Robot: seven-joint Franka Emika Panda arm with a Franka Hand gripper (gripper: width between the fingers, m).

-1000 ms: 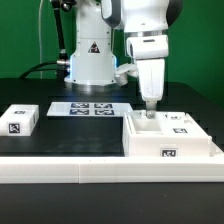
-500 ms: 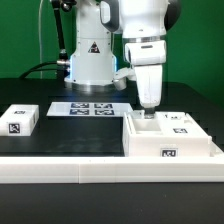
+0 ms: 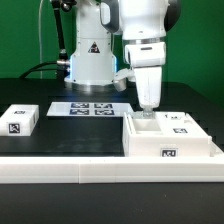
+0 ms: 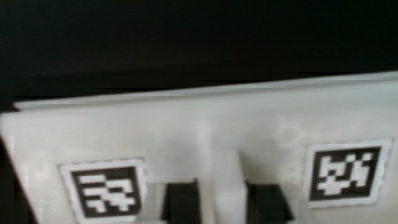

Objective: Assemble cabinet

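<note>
The cabinet (image 3: 170, 142) is a large white box with black-and-white tags, lying at the exterior view's right. The tags are on its top and front. My gripper (image 3: 148, 109) hangs straight down over the cabinet's back left part, fingertips just above or at its top edge. In the wrist view the cabinet (image 4: 196, 125) fills the lower part of the frame with two tags (image 4: 107, 188) on it. My gripper (image 4: 222, 205) shows two dark fingertips (image 4: 182, 205) set apart, with a narrow white ridge of the cabinet between them. The jaws are closing around this ridge.
A small flat white tagged block (image 3: 20, 120) lies at the exterior view's left. The marker board (image 3: 88, 108) lies flat at mid-table before the robot base (image 3: 92, 55). A long white rail (image 3: 90, 171) runs along the front edge.
My gripper has shifted slightly down. The cabinet has stayed in place.
</note>
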